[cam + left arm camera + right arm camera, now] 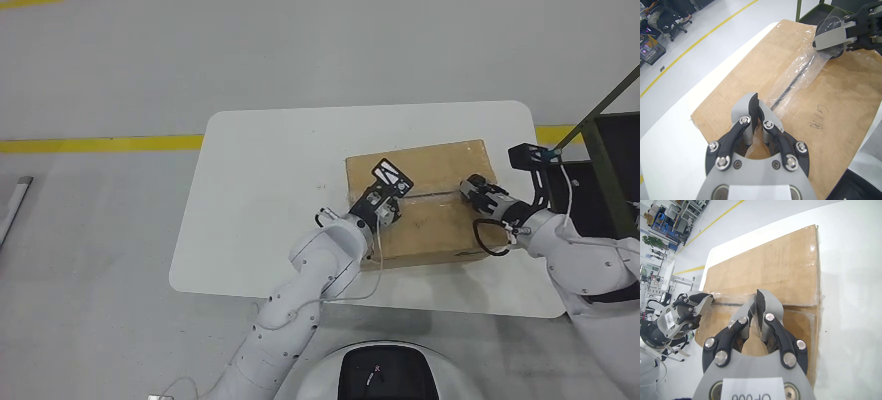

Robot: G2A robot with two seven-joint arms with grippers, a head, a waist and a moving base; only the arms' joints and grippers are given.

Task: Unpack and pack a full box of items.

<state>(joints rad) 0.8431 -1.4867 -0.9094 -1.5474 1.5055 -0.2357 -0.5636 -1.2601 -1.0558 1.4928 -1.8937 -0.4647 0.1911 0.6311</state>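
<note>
A closed brown cardboard box [430,165] lies on the white table [260,200]. Clear tape [800,70] runs along its centre seam, wrinkled and lifted off the cardboard toward one end. My left gripper [754,96] is shut, its tips down on the box top at the seam's left end [398,190]. My right gripper [755,295] is at the seam's other end [466,188], slightly open at the raised end of the clear tape, which wraps up around its fingers [829,36]. The box flaps are closed and the contents are hidden.
A dark green metal rack [615,150] stands just off the table's right edge, close behind the right arm. Bare table [848,294] lies left of and in front of the box. Handwriting [819,118] marks the near flap.
</note>
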